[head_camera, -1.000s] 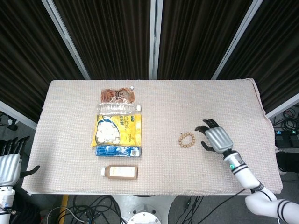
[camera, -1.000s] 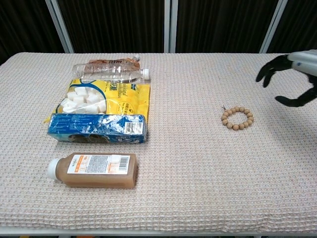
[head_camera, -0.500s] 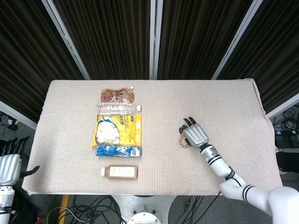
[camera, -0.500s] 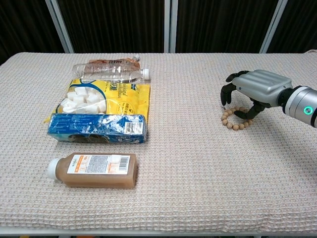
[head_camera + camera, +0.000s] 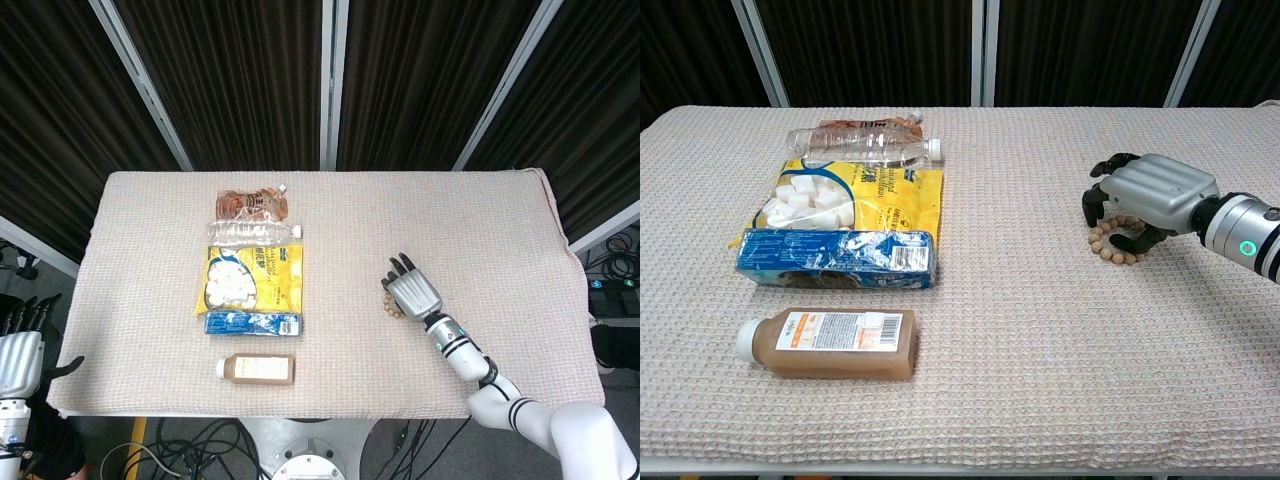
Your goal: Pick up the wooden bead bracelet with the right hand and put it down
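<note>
The wooden bead bracelet point(image 5: 386, 303) point(image 5: 1110, 250) lies flat on the woven cloth, right of the table's middle. My right hand point(image 5: 413, 290) point(image 5: 1150, 195) sits low over it, palm down, covering its far half. The dark fingers point(image 5: 1095, 205) curl down at the bracelet's left side, and the thumb reaches in near the ring's middle. Only the beads on the near and left side show. The bracelet still rests on the cloth. My left hand point(image 5: 18, 355) hangs off the table's near left corner with fingers spread and nothing in it.
A column of groceries lies at the left: a brown pouch point(image 5: 252, 204), a clear bottle point(image 5: 860, 145), a yellow snack bag point(image 5: 840, 205), a blue packet point(image 5: 835, 257) and a brown drink bottle point(image 5: 828, 343). The table's right edge point(image 5: 575, 270) is beyond the hand.
My right hand came in from the right, then settled lower onto the bracelet, fingers curling closer around it. The bracelet and the left hand have not moved.
</note>
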